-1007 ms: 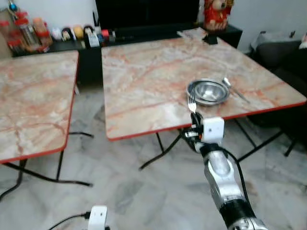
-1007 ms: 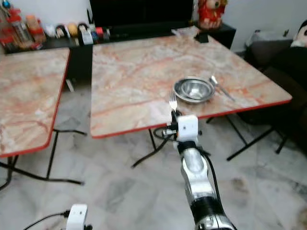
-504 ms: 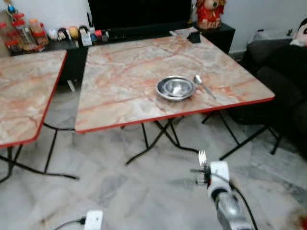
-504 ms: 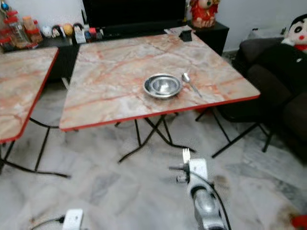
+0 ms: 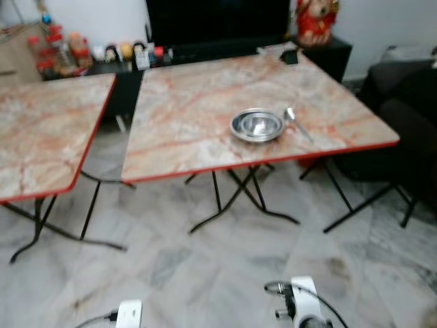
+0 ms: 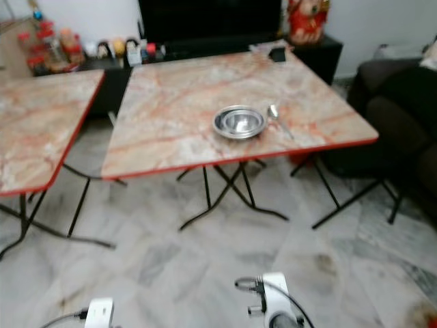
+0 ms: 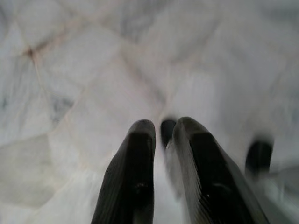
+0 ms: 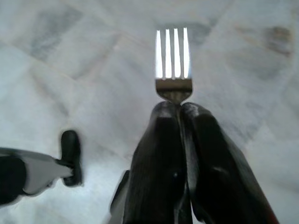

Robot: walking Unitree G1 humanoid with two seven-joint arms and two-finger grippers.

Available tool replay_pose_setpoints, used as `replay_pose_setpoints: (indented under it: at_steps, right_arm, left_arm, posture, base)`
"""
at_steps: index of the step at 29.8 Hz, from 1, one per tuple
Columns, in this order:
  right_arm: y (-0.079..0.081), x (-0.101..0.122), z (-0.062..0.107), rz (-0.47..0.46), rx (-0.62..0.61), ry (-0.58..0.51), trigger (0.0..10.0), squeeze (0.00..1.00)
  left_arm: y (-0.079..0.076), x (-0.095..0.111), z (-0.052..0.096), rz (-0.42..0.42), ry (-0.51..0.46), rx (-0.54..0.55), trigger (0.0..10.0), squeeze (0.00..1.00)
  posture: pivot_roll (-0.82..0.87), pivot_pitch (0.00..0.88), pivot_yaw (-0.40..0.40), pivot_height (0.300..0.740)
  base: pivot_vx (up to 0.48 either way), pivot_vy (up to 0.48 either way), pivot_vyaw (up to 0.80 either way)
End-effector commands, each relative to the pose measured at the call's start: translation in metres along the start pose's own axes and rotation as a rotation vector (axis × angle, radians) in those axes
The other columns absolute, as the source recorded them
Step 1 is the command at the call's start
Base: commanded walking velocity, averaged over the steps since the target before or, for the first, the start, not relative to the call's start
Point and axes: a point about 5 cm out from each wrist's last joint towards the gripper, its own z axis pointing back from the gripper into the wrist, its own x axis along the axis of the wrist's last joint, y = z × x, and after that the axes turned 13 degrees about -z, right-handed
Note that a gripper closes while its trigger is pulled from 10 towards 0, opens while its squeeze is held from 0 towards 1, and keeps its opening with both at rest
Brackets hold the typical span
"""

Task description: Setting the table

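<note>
The right gripper (image 8: 180,109) has its two black fingers pressed together on the neck of a fork (image 8: 173,63). The fork's long axis runs in line with the fingers, tines pointing straight out past the tips, over the pale marble floor (image 8: 70,56). The left gripper (image 7: 161,128) hangs over the same floor, fingers nearly closed, holding nothing. Well ahead, a steel bowl (image 5: 257,125) with a spoon (image 5: 295,121) just beside it sits on the marble table (image 5: 198,109).

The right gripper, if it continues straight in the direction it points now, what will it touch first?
Probably the marble floor. The right gripper, shut on the fork, points down at the tiles, and nothing else lies beyond the tines, though the depth is hard to judge.
</note>
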Motion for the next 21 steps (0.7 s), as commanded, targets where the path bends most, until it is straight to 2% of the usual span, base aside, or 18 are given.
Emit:
replay_pose_setpoints:
  at_steps: [1, 4, 9, 13, 19, 21]
  right_arm:
    - [0.0023, 0.0046, -0.0012, -0.018, 0.001, -0.009, 10.0, 0.00]
    - [0.0007, 0.0042, -0.0010, -0.030, -0.006, -0.007, 10.0, 0.00]
    - [0.0004, 0.0050, -0.0010, 0.002, 0.001, -0.007, 10.0, 0.00]
    - [0.0021, 0.0054, -0.0012, 0.020, 0.010, -0.007, 10.0, 0.00]
    - [0.0024, 0.0060, -0.0015, 0.010, 0.006, -0.005, 10.0, 0.00]
    - [0.0034, 0.0066, -0.0017, 0.032, 0.014, -0.004, 10.0, 0.00]
  left_arm:
    - [-0.0011, -0.0079, 0.0017, 0.004, 0.024, 0.002, 10.0, 0.00]
    - [-0.0021, -0.0085, 0.0019, 0.001, 0.027, -0.002, 10.0, 0.00]
    - [-0.0031, -0.0080, 0.0017, 0.000, 0.027, -0.005, 10.0, 0.00]
    - [-0.0035, -0.0071, 0.0015, 0.002, 0.025, -0.005, 10.0, 0.00]
    - [-0.0040, -0.0067, 0.0013, 0.003, 0.025, -0.007, 10.0, 0.00]
    - [-0.0044, -0.0068, 0.0013, 0.001, 0.027, -0.008, 10.0, 0.00]
  posture:
    - [-0.08, 0.000, 0.055, 0.740]
    - [-0.08, 0.000, 0.057, 0.740]
    - [-0.08, 0.000, 0.053, 0.740]
    - [-0.07, 0.000, 0.050, 0.740]
    - [-0.07, 0.000, 0.046, 0.740]
    - [-0.07, 0.000, 0.043, 0.740]
  base:
    - [0.337, 0.000, 0.00]
    - [0.341, 0.000, 0.00]
    - [0.342, 0.000, 0.00]
    - [0.339, 0.000, 0.57]
    - [0.341, 0.000, 0.00]
    - [0.341, 0.000, 0.00]
